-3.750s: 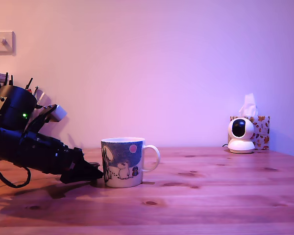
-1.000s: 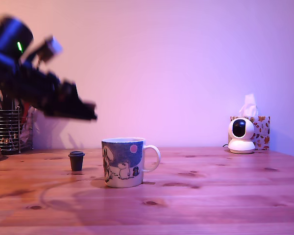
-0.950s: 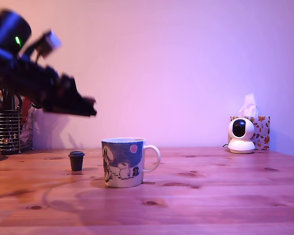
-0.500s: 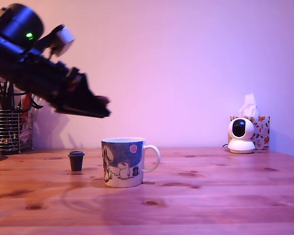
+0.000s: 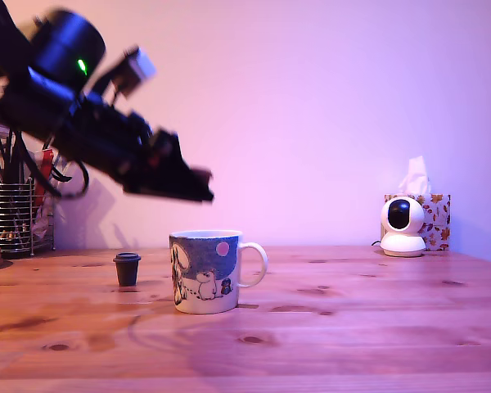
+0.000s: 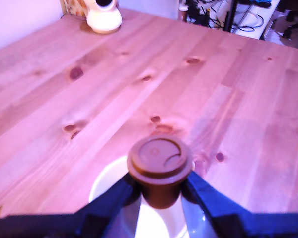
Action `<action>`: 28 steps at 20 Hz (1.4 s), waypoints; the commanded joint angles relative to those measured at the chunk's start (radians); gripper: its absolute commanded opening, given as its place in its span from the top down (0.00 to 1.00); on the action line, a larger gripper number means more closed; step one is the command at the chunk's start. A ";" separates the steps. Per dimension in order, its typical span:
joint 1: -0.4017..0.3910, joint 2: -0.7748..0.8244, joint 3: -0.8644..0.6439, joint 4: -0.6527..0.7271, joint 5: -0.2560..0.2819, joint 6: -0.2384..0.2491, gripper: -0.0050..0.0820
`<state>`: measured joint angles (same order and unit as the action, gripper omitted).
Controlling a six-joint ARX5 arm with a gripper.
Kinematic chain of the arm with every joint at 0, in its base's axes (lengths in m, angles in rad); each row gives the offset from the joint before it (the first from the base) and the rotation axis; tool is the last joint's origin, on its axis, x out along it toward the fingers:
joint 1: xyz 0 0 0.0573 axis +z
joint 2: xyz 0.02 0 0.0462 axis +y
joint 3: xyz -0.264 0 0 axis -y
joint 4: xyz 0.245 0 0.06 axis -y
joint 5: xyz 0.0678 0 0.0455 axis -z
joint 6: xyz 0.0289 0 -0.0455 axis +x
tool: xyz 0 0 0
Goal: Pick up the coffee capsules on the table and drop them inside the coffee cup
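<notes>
In the wrist view my gripper point(image 6: 160, 191) is shut on a brown coffee capsule point(image 6: 160, 168), held lid up directly over the white opening of the coffee cup point(image 6: 114, 186). In the exterior view the gripper point(image 5: 203, 187) hangs well above the cup point(image 5: 204, 270), over its rim. The cup is a white mug with blue-grey cartoon art, its handle towards the exterior view's right. A dark capsule point(image 5: 127, 269) stands upright on the wooden table point(image 5: 352, 327), to the exterior view's left of the cup.
A white round camera point(image 5: 402, 227) and a patterned tissue box point(image 5: 434, 214) stand at the back on the exterior view's right. A wire pen holder point(image 5: 13, 214) stands at the back left, behind the arm.
The arm has swung towards the exterior view's right, carrying the brown capsule from beside the cup to above its opening. The dark capsule and cup have not moved.
</notes>
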<state>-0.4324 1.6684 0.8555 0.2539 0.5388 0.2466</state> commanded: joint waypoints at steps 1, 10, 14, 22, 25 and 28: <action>-0.009 0.035 0.014 0.010 -0.002 -0.016 0.74; -0.033 0.125 0.152 -0.070 -0.041 -0.031 0.74; -0.033 0.125 0.157 -0.116 -0.062 -0.032 0.74; -0.033 0.125 0.159 -0.196 -0.089 -0.037 0.74; -0.033 0.125 0.159 -0.206 -0.092 -0.038 0.74; -0.033 0.125 0.159 -0.237 -0.109 -0.039 0.74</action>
<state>-0.4625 1.7718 1.0195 0.0174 0.4335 0.2123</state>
